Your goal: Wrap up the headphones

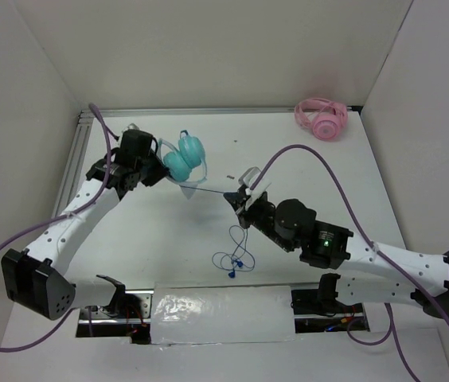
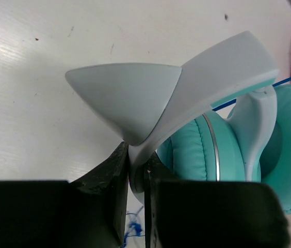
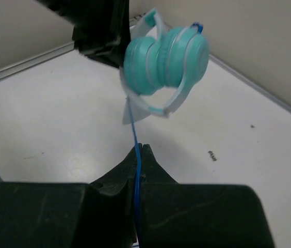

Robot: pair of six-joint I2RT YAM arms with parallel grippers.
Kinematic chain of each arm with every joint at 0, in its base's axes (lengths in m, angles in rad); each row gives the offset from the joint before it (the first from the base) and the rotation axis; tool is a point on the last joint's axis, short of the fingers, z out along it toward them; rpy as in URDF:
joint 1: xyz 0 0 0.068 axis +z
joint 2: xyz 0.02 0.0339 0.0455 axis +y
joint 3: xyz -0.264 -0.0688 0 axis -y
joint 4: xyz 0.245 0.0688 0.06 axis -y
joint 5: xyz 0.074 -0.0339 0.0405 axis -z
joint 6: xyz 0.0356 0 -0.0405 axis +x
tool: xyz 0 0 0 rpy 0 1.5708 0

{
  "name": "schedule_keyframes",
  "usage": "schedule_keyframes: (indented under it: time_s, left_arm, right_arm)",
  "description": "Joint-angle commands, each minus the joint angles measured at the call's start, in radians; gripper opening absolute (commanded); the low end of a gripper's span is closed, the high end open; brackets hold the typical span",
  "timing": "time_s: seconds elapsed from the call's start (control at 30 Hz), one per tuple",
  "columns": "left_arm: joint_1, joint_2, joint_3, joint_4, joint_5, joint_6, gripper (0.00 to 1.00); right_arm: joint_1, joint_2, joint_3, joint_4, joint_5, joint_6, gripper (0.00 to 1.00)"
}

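two robot arms work over a white counter [image 1: 304, 183]. the left gripper [image 2: 136, 164] is clamped tight on the white-grey band [image 2: 223, 67] of the teal headphones [image 1: 185, 157], holding them up over the left part of the counter. the right gripper [image 3: 139, 151] is pinched closed on the thin blue cable [image 1: 211, 191], which runs straight from the headphones to it. the rest of the cable lies in loose loops [image 1: 236, 259] near the front edge. likely risks: the left grip sits on the band's thin edge, so a hard pull on the cable could twist the headphones free. the thin cable could slide out of the pinch. the slack loops could knot as they are drawn in. no container is in view. pink headphones [image 1: 320, 119] rest in the far right corner
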Motion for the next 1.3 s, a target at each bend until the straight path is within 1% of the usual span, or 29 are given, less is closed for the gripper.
schedule_keyframes:
  time_s: [0.0,0.03,0.1,0.13,0.17,0.23,0.33,0.43,0.47,0.53,0.6,0.63,0.67,0.73,0.8,0.9,0.97,1.03,1.13,1.27]
  left_arm:
    - [-0.024,-0.094,-0.076,0.274,0.102,0.256,0.00]
    - [-0.032,-0.101,-0.089,0.288,0.129,0.311,0.00]
    - [-0.064,-0.114,-0.107,0.279,0.116,0.335,0.00]
    - [-0.075,-0.113,-0.115,0.266,0.093,0.344,0.00]
    - [-0.087,-0.116,-0.124,0.275,0.088,0.358,0.00]
    - [-0.128,-0.121,-0.167,0.290,0.074,0.390,0.00]
    - [-0.190,-0.145,-0.225,0.342,0.038,0.450,0.00]
    - [-0.239,-0.185,-0.310,0.436,0.037,0.534,0.00]
    - [-0.260,-0.194,-0.354,0.457,0.036,0.560,0.00]
    - [-0.273,-0.228,-0.388,0.503,0.019,0.560,0.00]
    - [-0.276,-0.261,-0.429,0.549,0.043,0.575,0.00]
    - [-0.277,-0.262,-0.430,0.549,0.044,0.576,0.00]
    - [-0.279,-0.272,-0.445,0.560,0.077,0.597,0.00]
    - [-0.285,-0.303,-0.463,0.581,0.073,0.591,0.00]
    - [-0.285,-0.326,-0.463,0.575,0.062,0.577,0.00]
    - [-0.287,-0.349,-0.468,0.575,0.082,0.597,0.00]
    - [-0.290,-0.361,-0.477,0.588,0.109,0.618,0.00]
    - [-0.288,-0.381,-0.482,0.595,0.178,0.637,0.00]
    - [-0.290,-0.403,-0.477,0.597,0.212,0.597,0.00]
    - [-0.291,-0.421,-0.466,0.597,0.267,0.588,0.00]
  right_arm:
    - [-0.006,0.022,0.109,0.035,0.095,-0.176,0.00]
    - [-0.014,0.034,0.119,0.045,0.106,-0.193,0.00]
    - [-0.046,0.042,0.139,0.061,0.089,-0.253,0.00]
    - [-0.061,0.048,0.157,0.066,0.074,-0.270,0.00]
    - [-0.095,0.053,0.165,0.063,0.027,-0.284,0.00]
    - [-0.124,0.056,0.165,0.086,-0.012,-0.313,0.00]
    - [-0.172,0.051,0.127,0.127,-0.098,-0.417,0.00]
    - [-0.199,0.047,0.109,0.149,-0.103,-0.443,0.01]
    - [-0.210,0.042,0.108,0.155,-0.103,-0.442,0.01]
    - [-0.250,0.030,0.106,0.143,-0.147,-0.430,0.00]
    - [-0.294,0.022,0.099,0.132,-0.205,-0.408,0.00]
    - [-0.294,0.022,0.099,0.135,-0.205,-0.408,0.00]
    - [-0.304,0.022,0.094,0.140,-0.207,-0.404,0.00]
    - [-0.331,0.030,0.082,0.150,-0.196,-0.384,0.00]
    - [-0.350,0.039,0.065,0.155,-0.195,-0.356,0.00]
    - [-0.402,0.057,0.051,0.178,-0.236,-0.319,0.01]
    - [-0.439,0.074,0.051,0.177,-0.259,-0.292,0.01]
    - [-0.478,0.087,0.037,0.201,-0.285,-0.256,0.00]
    - [-0.518,0.104,0.014,0.226,-0.343,-0.203,0.00]
    - [-0.567,0.088,-0.054,0.282,-0.411,-0.137,0.00]
